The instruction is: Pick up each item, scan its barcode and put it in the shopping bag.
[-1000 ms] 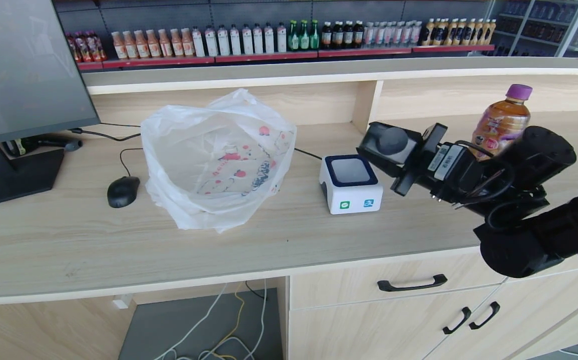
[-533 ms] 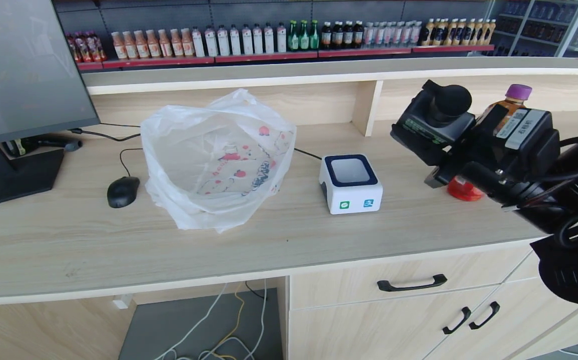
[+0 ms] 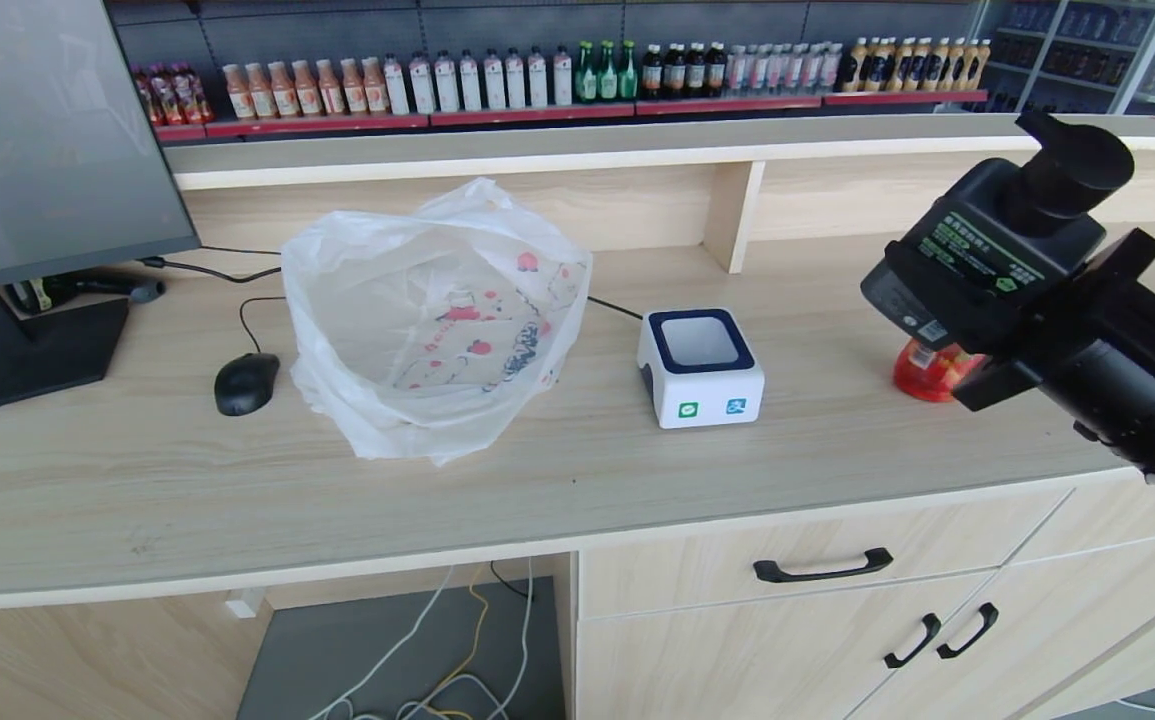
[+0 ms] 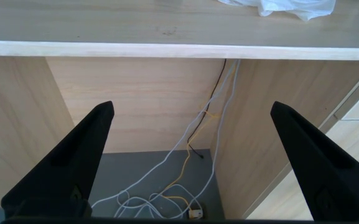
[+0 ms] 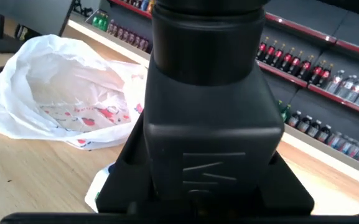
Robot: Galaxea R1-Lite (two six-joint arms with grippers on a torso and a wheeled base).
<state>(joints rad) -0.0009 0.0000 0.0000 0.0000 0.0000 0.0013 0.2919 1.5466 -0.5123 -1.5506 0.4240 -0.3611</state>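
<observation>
- Left jaws point(image 4: 191, 109): spread wide and holding nothing, low in front of the light wooden surface point(image 3: 137, 480) and below its front edge. Judged to be placed there to leave the working zone free.
- Right jaws point(image 3: 1057, 320): closed on the black box-shaped container with a round black cap point(image 3: 987, 250), which hangs clear above the right end of the surface with its cap tilted up and away. Judged to be lifted for scanning.
- White cube scanner with a dark upward-facing window point(image 3: 700, 368): to the left of the container, with bare surface on every side. The container's code would have to face down over the window.
- Orange-red item point(image 3: 922, 372): stands on the surface just behind the container and is partly hidden. It could obstruct a low sweep.
- White translucent plastic shopping bag with red print point(image 3: 437, 310): left of the scanner with its mouth gaping upward, which suits a drop from above. The rim looks soft and may fold.
- Black computer mouse point(image 3: 246, 383): near the bag's left side.
- Upright wooden divider point(image 3: 734, 215): rises at the far edge, closing off room beyond.
</observation>
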